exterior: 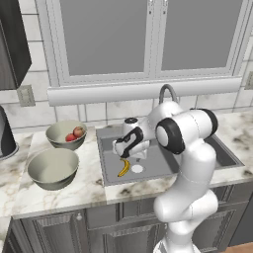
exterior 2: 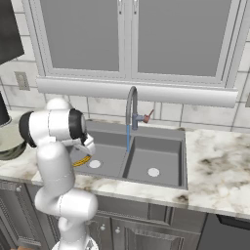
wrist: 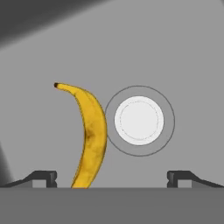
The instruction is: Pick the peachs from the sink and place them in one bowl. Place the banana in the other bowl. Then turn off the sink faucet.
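Directly below open claw, banana, nearer left fingertip

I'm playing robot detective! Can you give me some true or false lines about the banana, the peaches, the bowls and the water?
1. The banana lies in the sink beside the white drain. True.
2. Both peaches sit in the farther bowl. True.
3. The nearer bowl holds the banana. False: nothing is in it.
4. The gripper is shut on the banana. False: it is open, held over the banana.
5. Water runs from the faucet. True: a blue stream falls from the spout.
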